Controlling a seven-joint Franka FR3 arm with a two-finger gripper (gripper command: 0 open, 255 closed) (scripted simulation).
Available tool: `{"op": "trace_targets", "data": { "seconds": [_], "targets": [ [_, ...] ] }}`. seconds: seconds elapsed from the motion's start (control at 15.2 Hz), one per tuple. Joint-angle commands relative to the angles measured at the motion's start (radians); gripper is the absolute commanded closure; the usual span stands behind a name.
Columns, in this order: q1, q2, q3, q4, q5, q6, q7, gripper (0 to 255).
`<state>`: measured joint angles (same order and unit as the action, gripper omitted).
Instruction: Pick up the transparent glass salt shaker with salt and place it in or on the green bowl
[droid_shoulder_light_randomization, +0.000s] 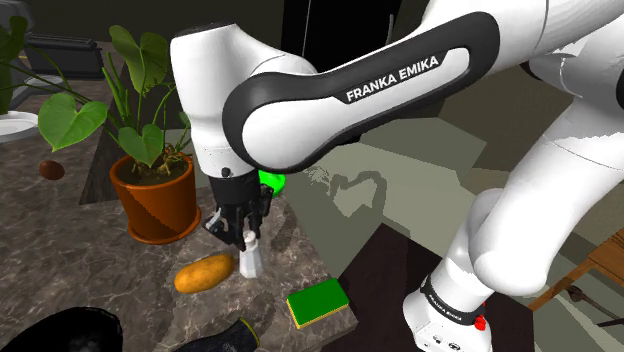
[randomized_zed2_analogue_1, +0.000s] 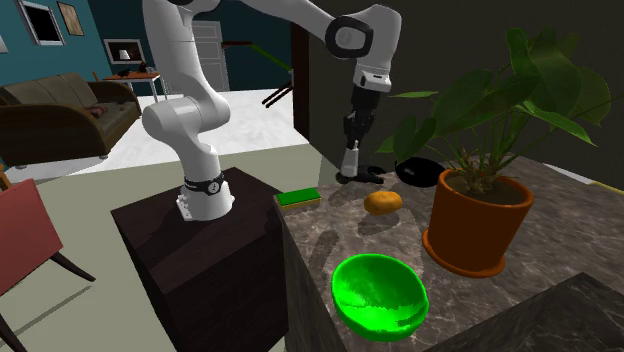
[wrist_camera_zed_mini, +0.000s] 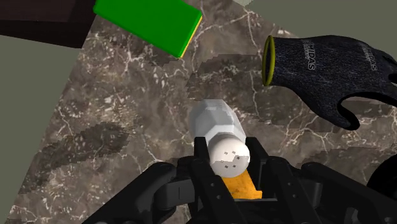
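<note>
Home (sofa (randomized_zed2_analogue_1: 60, 108), potted plant (randomized_zed2_analogue_1: 478, 225)).

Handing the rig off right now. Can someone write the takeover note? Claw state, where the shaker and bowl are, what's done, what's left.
Claw: shut on the salt shaker, clasping it at its white cap.
Shaker: upright, near the counter edge, with the green sponge and black glove close by. Cannot tell whether it has cleared the counter.
Green bowl: empty, on the same counter beside the orange plant pot.
Done: grasp.
Left: lift, carry to the bowl, release.
</note>
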<state>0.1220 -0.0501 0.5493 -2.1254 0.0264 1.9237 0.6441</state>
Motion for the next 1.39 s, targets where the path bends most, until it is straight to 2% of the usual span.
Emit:
{"op": "trace_targets", "data": {
  "seconds": [0.0,0.26,0.79,1.32],
  "targets": [
    [-0.001,-0.008,-0.001,0.021,0.004,-0.028,-0.003,255],
    [-0.002,-0.026,-0.004,0.056,0.012,-0.078,-0.010,255],
    [-0.091,0.027,-0.099,0.137,-0.048,-0.112,-0.170,255],
    [-0.170,0.138,-0.178,0.293,-0.115,-0.160,-0.309,255]
  ]
}}
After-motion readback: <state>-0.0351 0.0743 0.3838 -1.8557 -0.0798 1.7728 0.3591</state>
